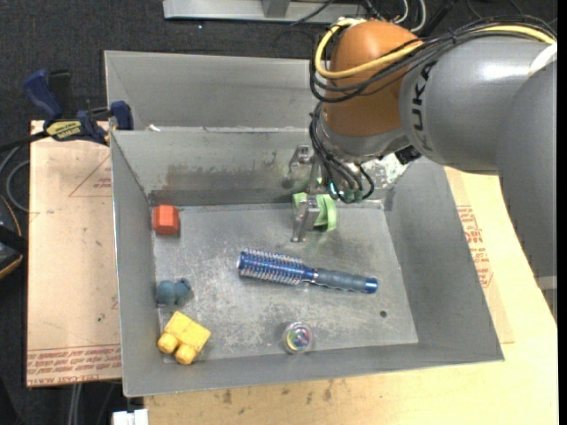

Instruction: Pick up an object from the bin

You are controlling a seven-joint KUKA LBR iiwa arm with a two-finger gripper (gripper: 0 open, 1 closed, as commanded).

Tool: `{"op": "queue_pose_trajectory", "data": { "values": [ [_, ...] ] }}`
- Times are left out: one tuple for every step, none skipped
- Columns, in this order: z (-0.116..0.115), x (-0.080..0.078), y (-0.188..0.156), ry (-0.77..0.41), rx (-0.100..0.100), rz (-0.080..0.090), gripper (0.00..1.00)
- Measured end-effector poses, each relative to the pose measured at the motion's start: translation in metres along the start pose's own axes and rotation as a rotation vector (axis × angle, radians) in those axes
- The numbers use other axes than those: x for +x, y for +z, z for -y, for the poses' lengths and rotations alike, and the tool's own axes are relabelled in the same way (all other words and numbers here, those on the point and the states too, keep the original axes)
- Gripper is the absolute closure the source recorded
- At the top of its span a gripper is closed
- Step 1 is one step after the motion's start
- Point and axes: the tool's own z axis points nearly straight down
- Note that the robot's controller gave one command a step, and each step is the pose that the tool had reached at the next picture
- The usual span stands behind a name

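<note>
Camera view | bin [133,237]: orange block [166,220], blue hairbrush [301,274], yellow brick [183,337], marble [298,336] | fingers [302,221] clamped on green piece [324,212]

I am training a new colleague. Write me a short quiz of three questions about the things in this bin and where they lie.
1. Multiple choice: of these three, which lies nearest to the pincer in the camera view? A) the red cube B) the blue hairbrush C) the small marble
2. True or false: the yellow block lies on the floor of the bin, in the view's lower left corner.
3. Fill in: the hairbrush's handle points toward the view's ____ side.

Key: 1 B. 2 true. 3 right.
</note>
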Motion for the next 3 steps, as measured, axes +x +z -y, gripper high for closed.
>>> {"op": "queue_pose_trajectory", "data": {
  "values": [
    [0.023,0.072,0.089,-0.203,-0.001,0.023,0.00],
    [0.024,0.071,0.087,-0.203,0.000,0.026,1.00],
    [0.027,0.069,-0.078,-0.235,0.002,0.016,1.00]
  ]
}}
